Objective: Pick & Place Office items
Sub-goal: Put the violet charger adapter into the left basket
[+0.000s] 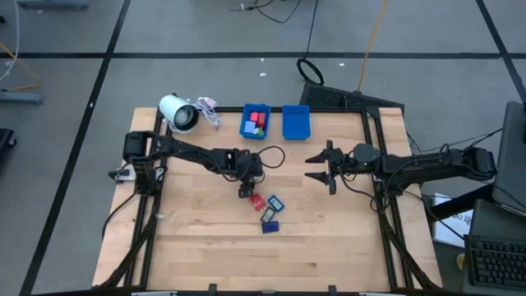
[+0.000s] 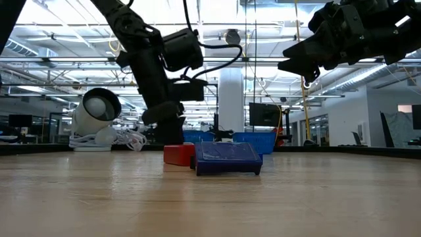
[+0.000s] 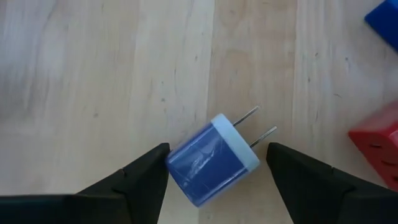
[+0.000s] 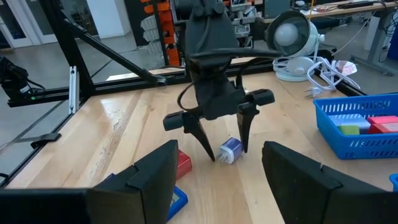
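Left wrist view: small blue plug adapter flat on the wooden table, two metal prongs pointing toward 2 o'clock. Left gripper straddling it, fingers spread wide, one tip touching the body, other tip apart; nothing clamped. Red block near at 3 o'clock.

High view: adapter under left gripper at table centre. Red, grey and dark blue pieces clustered at 5 o'clock. Blue bin with sorted pieces at 12 o'clock, second bin beside it, white lamp at 11 o'clock. Right gripper hovering at 3 o'clock, fingers wide, empty.

Likely light, rigid, smooth plastic, somewhat slippery. Best hold: flat sides of body, clear of prongs.
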